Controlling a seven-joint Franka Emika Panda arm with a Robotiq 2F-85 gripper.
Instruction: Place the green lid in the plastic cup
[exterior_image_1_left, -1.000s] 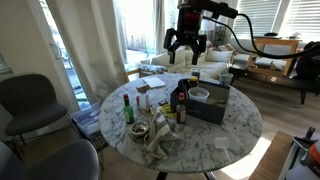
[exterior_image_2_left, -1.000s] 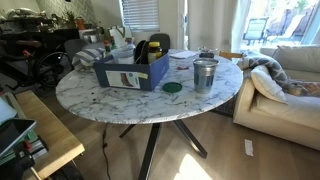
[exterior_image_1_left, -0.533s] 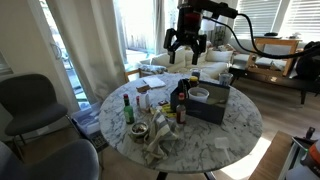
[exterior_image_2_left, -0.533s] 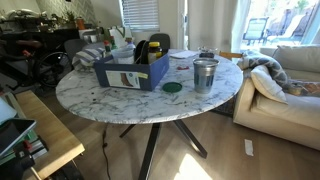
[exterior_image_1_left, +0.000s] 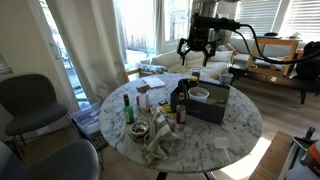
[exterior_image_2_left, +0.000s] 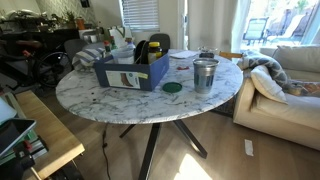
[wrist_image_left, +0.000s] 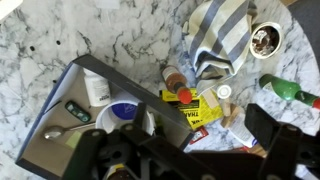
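Note:
The green lid lies flat on the marble table, between the blue box and the cup. The cup, grey and ribbed, stands upright just beside the lid near the table's edge. Neither one shows in the wrist view. My gripper hangs high above the far side of the table, open and empty. In the wrist view my gripper looks down on the box's corner and on bottles and packets.
A blue box of kitchen things fills the table's middle, and it also shows in the wrist view. Bottles, a striped cloth and a green bottle crowd one side. A sofa and chairs surround the table.
My gripper has moved sideways above the table, to the right in the exterior view that shows it, and has turned. The lid and the cup have not moved.

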